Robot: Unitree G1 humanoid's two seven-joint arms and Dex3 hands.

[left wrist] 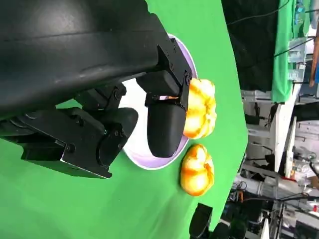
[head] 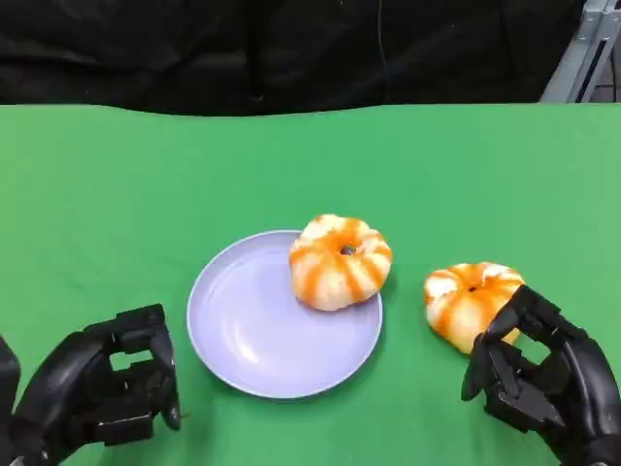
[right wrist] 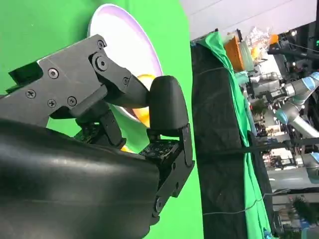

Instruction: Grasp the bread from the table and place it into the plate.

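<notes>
Right hand (head: 543,379) nearly shut, beside bread (head: 469,303) on table; looks soft, light: cup its sides gently.

L black many-fingered hand (head: 102,393) sits at near left, fingers (head: 155,345) curled in, nothing held. R black many-fingered hand (head: 543,383) at near right, fingers (head: 519,311) bent fwd & nearly shut, nothing gripped. The dark base of each arm shows at near corners, L (head: 8,408) & R (head: 602,437).
</notes>
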